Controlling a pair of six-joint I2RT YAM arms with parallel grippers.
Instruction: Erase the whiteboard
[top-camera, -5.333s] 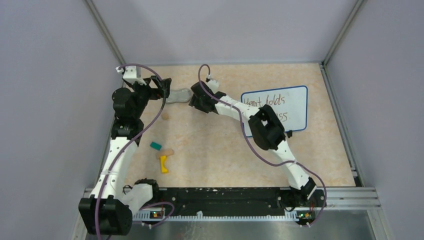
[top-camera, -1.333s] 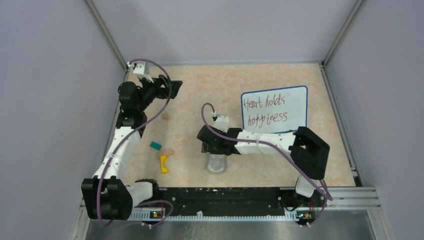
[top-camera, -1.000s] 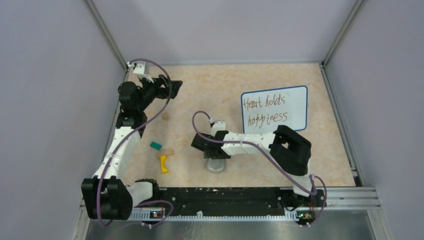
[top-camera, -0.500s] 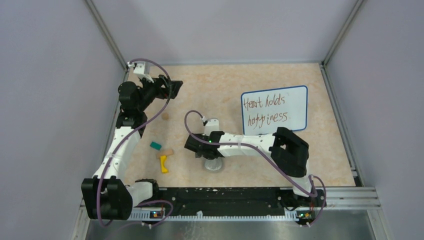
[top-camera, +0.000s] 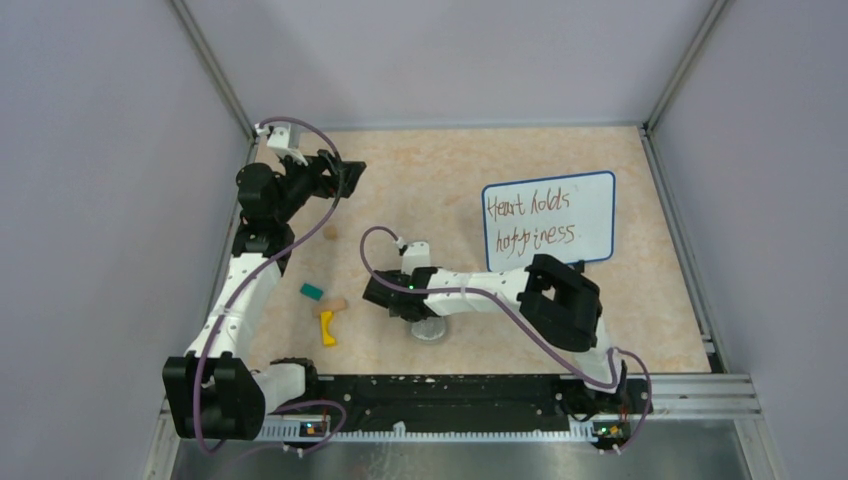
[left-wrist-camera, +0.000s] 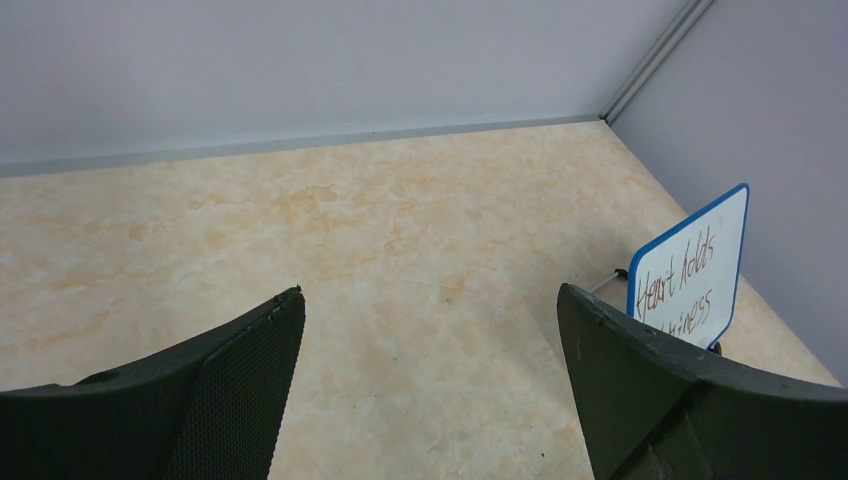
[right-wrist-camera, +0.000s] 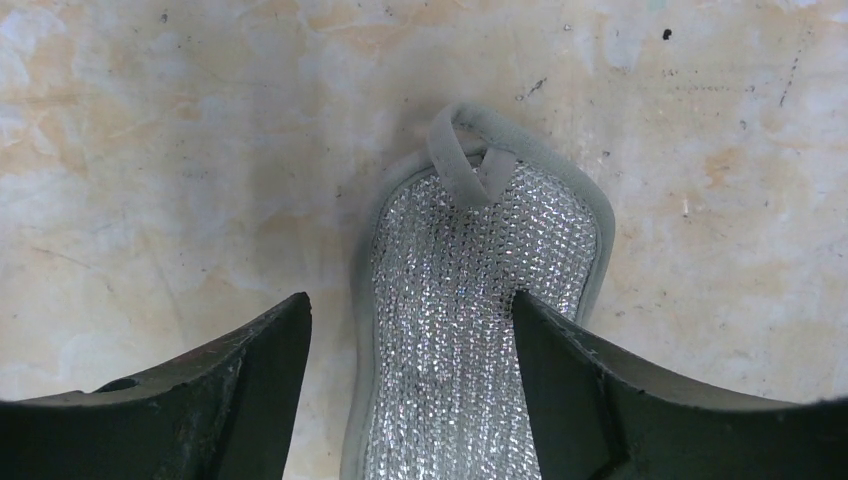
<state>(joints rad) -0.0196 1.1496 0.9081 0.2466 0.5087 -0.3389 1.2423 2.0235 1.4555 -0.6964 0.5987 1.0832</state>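
Observation:
The whiteboard (top-camera: 548, 218) stands at the right of the table with brown handwriting on it; it also shows in the left wrist view (left-wrist-camera: 690, 280). A silver mesh eraser pad (top-camera: 432, 328) with a grey rim and loop lies flat on the table at the near middle. My right gripper (top-camera: 397, 300) is open and low over the pad (right-wrist-camera: 480, 300). In the right wrist view (right-wrist-camera: 410, 305) the pad lies between its fingers, the left one clear of the rim. My left gripper (top-camera: 350, 178) is open and empty, raised at the back left (left-wrist-camera: 430, 300).
A teal block (top-camera: 312, 291), a tan block (top-camera: 337, 303) and a yellow piece (top-camera: 327, 328) lie left of the pad. A small brown bit (top-camera: 330, 232) lies further back. Grey walls close in the table on three sides.
The right arm has brought the pad from the back middle to the near middle. In the last second its wrist has swung left over the pad. The left gripper barely moved.

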